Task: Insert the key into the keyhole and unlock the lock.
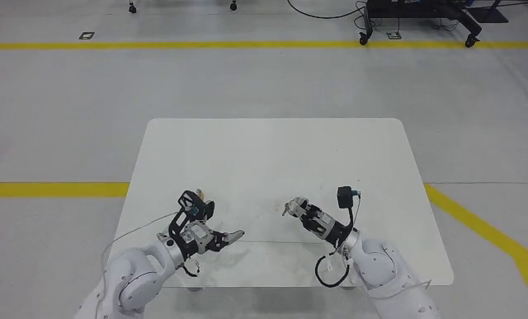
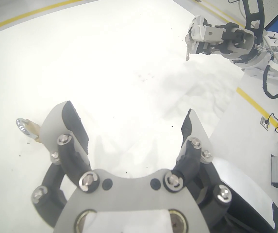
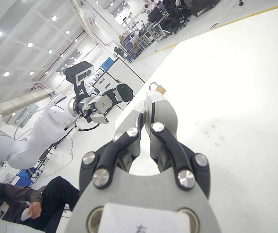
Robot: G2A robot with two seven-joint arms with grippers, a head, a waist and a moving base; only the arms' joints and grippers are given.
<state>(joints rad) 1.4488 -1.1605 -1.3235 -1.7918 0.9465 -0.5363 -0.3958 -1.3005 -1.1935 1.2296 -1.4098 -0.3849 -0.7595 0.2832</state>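
A small brass padlock (image 2: 29,128) with a silver shackle lies on the white table (image 1: 272,154), partly hidden behind one finger (image 2: 67,122) of my left gripper (image 2: 129,112). That gripper is open, holds nothing, and is held well above the table, up over the padlock's side. My right gripper (image 2: 193,38) hovers well above the table to the right, shut on a small metal key (image 2: 187,54) whose blade sticks out of the padded fingertips. In the right wrist view the shut gripper (image 3: 145,105) points toward the padlock (image 3: 160,88), which lies well beyond it, with the left gripper (image 3: 123,93) off to one side.
The table's front edge runs close under both arms (image 1: 330,284). Small dark specks mark the table between the grippers (image 2: 145,77). A seated person (image 3: 20,202) is beside the table, away from the task's things.
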